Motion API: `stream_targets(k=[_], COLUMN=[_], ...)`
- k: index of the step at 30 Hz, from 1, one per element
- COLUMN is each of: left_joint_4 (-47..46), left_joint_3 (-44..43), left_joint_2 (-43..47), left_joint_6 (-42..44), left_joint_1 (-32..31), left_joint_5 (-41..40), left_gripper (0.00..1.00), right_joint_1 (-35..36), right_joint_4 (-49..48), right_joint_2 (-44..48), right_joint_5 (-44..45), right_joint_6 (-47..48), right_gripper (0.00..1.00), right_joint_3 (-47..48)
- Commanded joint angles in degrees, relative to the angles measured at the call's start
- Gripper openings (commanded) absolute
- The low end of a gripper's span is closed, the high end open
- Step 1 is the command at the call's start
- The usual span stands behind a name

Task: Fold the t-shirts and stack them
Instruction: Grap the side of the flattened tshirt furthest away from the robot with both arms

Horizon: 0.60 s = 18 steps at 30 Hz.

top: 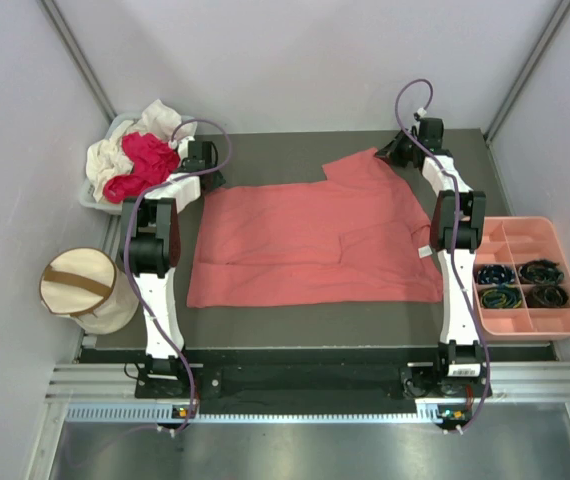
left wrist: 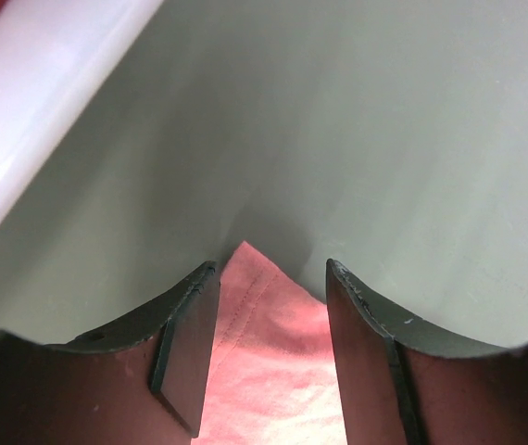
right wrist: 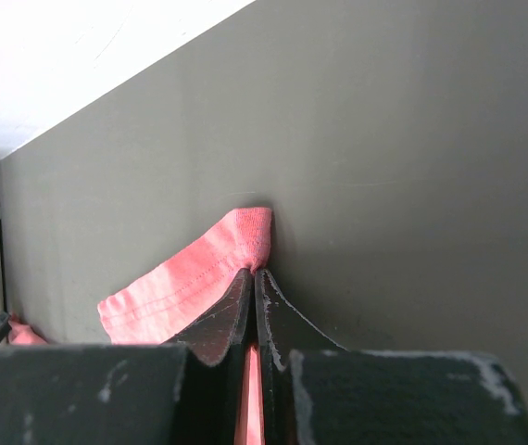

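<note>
Pink compartment tray (top: 535, 240) with dark coils (top: 541, 271) at right, cream strapped bin (top: 80, 290) at left

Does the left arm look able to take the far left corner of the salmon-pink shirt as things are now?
Probably yes. In the left wrist view the corner of the salmon-pink shirt lies on the table between the open jaws of the left arm, with nothing covering it.

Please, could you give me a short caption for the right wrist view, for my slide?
Right claw shut on a hemmed edge of the salmon-pink t-shirt, over the grey table.
</note>
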<state>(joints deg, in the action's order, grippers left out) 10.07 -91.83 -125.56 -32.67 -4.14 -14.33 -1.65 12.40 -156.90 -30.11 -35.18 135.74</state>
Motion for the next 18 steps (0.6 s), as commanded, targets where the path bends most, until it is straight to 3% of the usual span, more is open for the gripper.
stream_targets(k=[1,18], left_joint_4=[5.4,9.3], left_joint_3=[0.2,-2.6], left_joint_2=[-1.4,-3.8], left_joint_6=[-2.2,-2.4], left_joint_1=[3.7,6.9], left_joint_5=[-3.1,-1.8], left_gripper=[0.55,0.56], right_joint_1=[-0.7,-0.8], right_joint_4=[1.0,0.8], right_joint_2=[1.3,1.4], right_joint_5=[0.7,0.6], right_joint_6=[0.5,0.3], right_gripper=[0.00,0.00], right_joint_3=[-1.0,-1.3])
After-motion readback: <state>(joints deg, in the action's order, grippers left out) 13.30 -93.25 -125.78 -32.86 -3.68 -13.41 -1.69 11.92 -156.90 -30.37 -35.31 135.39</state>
